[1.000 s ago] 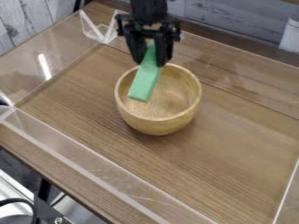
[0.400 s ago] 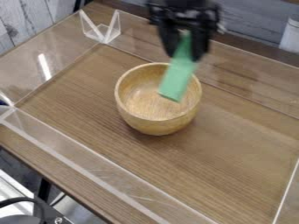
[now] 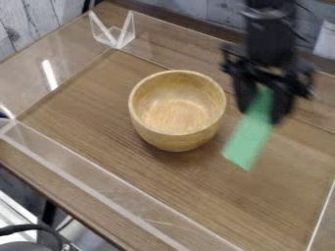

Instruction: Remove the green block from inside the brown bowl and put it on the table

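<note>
From the camera, the gripper [image 3: 269, 95] hangs to the right of the bowl [image 3: 177, 109], its fingers clamped on the upper end of the green block [image 3: 249, 135]. The block hangs slanted in the air, its lower end pointing down-left, above the table [image 3: 131, 176] and outside the bowl. The bowl stands with nothing inside. Clear walls [image 3: 78, 162] edge the table.

No readable text, label, brand, number or sign anywhere in the view, neither on any object nor along the edges.
</note>
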`<state>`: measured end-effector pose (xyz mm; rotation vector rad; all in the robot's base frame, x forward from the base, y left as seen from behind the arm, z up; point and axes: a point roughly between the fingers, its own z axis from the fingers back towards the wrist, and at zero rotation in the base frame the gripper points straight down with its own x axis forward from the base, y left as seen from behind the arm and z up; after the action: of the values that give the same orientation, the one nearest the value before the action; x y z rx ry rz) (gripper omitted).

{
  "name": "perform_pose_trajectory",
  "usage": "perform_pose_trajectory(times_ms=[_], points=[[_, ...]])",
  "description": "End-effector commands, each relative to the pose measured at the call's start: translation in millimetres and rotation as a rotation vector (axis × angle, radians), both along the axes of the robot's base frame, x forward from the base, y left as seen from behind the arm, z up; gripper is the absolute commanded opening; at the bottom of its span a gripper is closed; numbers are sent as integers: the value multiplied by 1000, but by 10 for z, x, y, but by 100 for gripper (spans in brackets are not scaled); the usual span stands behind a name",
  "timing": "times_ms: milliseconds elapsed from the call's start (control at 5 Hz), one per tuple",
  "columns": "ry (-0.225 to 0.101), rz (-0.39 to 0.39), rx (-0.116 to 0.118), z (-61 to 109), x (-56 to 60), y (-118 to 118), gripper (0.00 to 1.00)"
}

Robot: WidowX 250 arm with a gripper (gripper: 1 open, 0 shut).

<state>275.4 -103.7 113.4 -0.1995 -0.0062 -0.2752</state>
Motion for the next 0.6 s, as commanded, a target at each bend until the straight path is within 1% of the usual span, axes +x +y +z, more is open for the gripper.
perform_pose_trajectory(times_ms=[0,200,400], points=[[-50,-32,-5,27,-104,-321,0],[-32,-78,4,-149,-239,-485,0],[-7,-84,11,-383,-259,-494,0]])
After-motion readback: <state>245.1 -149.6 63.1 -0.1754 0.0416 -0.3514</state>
